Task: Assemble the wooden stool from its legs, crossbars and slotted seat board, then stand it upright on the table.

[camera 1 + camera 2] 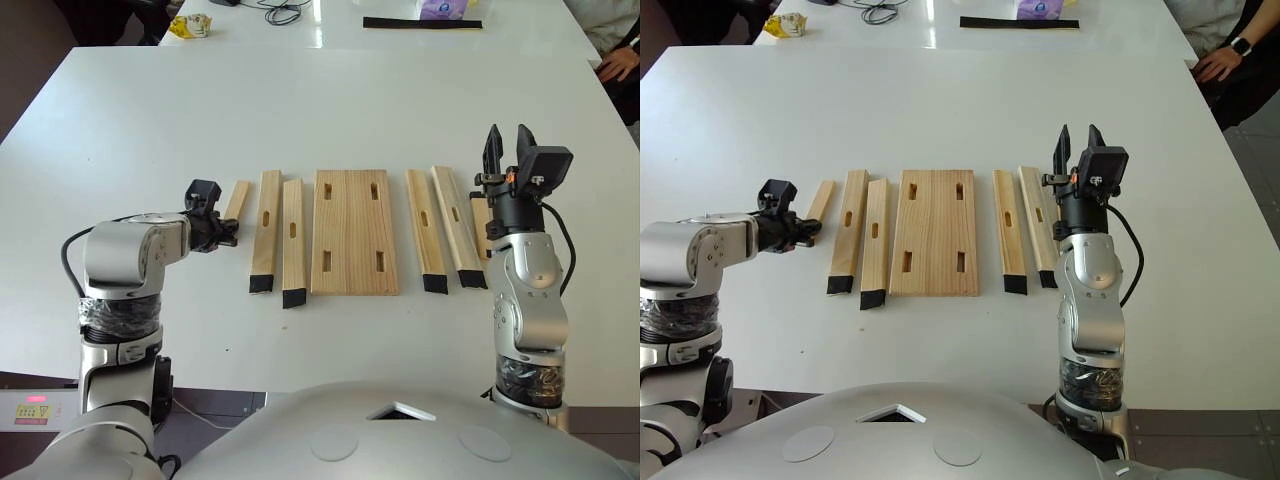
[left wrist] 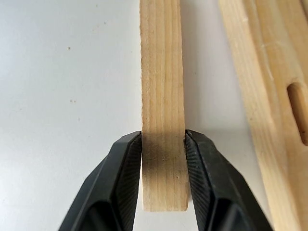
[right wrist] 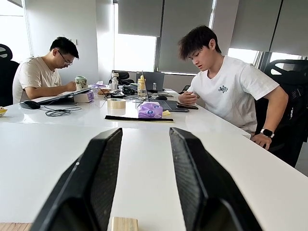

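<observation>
White table [image 1: 150, 130], all the stool parts lying flat on it, nothing assembled.

Slotted seat board [image 1: 353, 232] is the reference: flat, four slots facing up.

Left of the board: two legs, the outer left leg [image 1: 266, 230] and the inner left leg [image 1: 292, 240]. They're side by side, parallel to the board, black tips at the near end. The inner one sits just beside the board and a bit nearer the robot.

Right of the board: two more, the inner right leg [image 1: 425, 235] and the outer right leg [image 1: 456, 238], angled slightly inward at the far end.

Short left crossbar [image 1: 237, 199] lies left of the outer left leg. Right crossbar [image 1: 479, 212] lies right of the outer right leg, partly hidden by the arm.

Left gripper [image 2: 163, 136]: low at the table, clamped on the near end of the left crossbar, pads against both edges.

Right gripper [image 1: 508, 140]: raised over the right crossbar, pointing level, away from the robot, fingers apart, holding nothing.
</observation>
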Available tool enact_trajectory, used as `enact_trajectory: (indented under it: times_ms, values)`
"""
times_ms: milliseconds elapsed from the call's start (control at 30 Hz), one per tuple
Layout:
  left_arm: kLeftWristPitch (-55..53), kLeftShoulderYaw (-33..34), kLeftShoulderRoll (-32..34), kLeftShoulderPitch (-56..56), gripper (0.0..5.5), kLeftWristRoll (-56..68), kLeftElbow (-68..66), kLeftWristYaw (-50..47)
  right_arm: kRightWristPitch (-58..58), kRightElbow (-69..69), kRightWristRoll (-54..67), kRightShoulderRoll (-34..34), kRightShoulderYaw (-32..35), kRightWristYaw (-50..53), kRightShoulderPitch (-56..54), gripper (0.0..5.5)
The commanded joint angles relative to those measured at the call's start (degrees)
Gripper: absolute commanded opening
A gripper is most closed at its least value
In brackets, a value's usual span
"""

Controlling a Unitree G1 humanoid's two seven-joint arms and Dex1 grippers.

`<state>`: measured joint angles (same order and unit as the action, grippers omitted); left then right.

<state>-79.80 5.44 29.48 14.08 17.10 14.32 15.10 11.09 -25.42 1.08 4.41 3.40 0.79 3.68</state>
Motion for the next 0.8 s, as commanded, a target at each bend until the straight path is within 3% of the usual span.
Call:
enact_trajectory:
  times_ms: [33, 333, 533, 700, 800]
  values:
    - [9.95, -0.4, 1.27, -0.04, 1.32, -3.58, -2.1, -1.27, -0.61, -0.02, -0.57, 0.35, 0.3, -0.08, -0.33, 1.82]
    - [30.3, 2.17, 3.0, 3.96, 1.32, -4.68, 0.82, 2.34, -0.71, 0.22, 2.01, 2.75, 2.87, -2.82, -2.22, 1.82]
    - [39.24, 6.5, -2.18, 10.78, 1.32, 8.04, 5.31, 11.7, 10.54, -1.48, 28.79, 10.89, 10.36, -20.46, -8.95, 1.82]
    - [44.23, 6.37, -4.07, 11.19, 1.32, 15.48, 4.25, 19.94, 21.19, 0.24, 44.73, 19.74, 12.19, -31.69, -17.01, 1.82]
    - [48.51, 5.11, -5.6, 9.91, 1.32, 16.26, 3.43, 22.21, 25.38, 2.36, 50.6, 23.1, 12.03, -36.65, -20.89, 2.17]
